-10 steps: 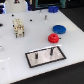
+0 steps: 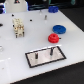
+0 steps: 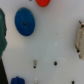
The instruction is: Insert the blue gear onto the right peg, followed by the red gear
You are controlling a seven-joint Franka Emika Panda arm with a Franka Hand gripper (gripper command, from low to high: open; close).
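Beside red gear, blue gear

The wrist points straight downward, held high; a dark blurred strip along the wrist picture's edge may be part of the gripper; how its jaws stand cannot be told.

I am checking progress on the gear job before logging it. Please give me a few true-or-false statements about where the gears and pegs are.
1. The blue gear lies on the table, off the plate. True.
2. The red gear sits on a peg. False: it rests on the table beside the blue gear.
3. Both pegs on the white plate are bare. True.
4. The gripper holds the blue gear. False: nothing grips it.
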